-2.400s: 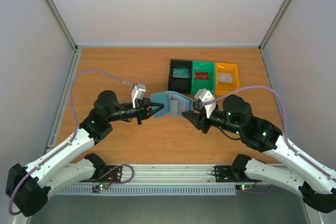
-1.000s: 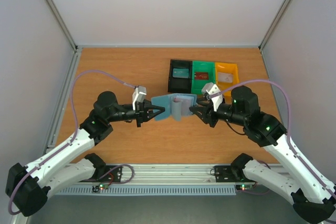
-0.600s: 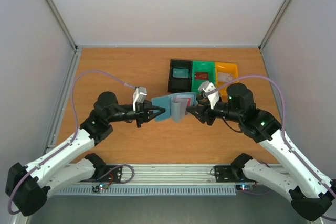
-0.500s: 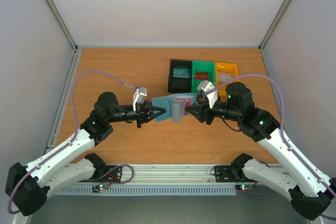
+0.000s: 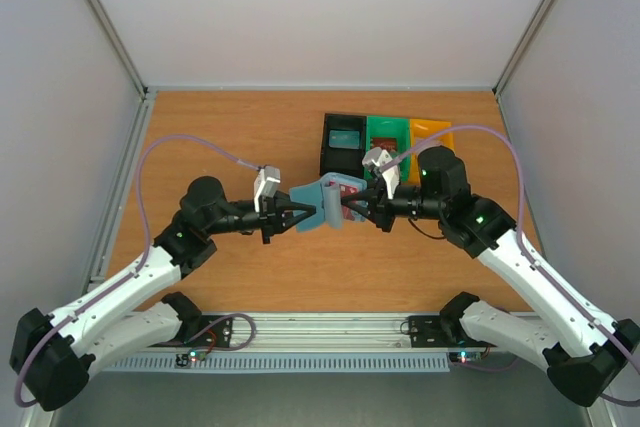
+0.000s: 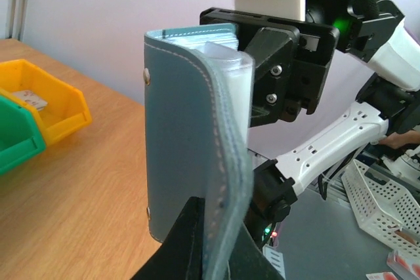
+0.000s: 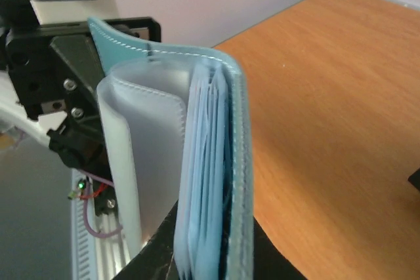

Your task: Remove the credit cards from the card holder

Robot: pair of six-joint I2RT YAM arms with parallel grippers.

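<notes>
The blue-grey card holder (image 5: 325, 202) is held upright above the table between both arms. My left gripper (image 5: 292, 215) is shut on the edge of its left cover (image 6: 190, 149), with the black fingers (image 6: 187, 244) on both sides of the stitched rim. From the other side, my right gripper (image 5: 352, 207) is shut on the right cover and the stack of pale blue pockets (image 7: 210, 162). A red credit card shows in the holder's right half in the top view. In both wrist views the cards are hidden inside the pockets.
Black bin (image 5: 343, 140), green bin (image 5: 386, 130) and yellow bin (image 5: 433, 133) stand in a row just behind the holder. The left wrist view shows the yellow bin (image 6: 56, 106) with a pale card inside. Bare wooden table (image 5: 220, 137) lies left of the bins.
My right arm has moved left up to the holder, and its jaws have closed on the right cover and pockets. The holder now stands folded narrower. The left arm has held still.
</notes>
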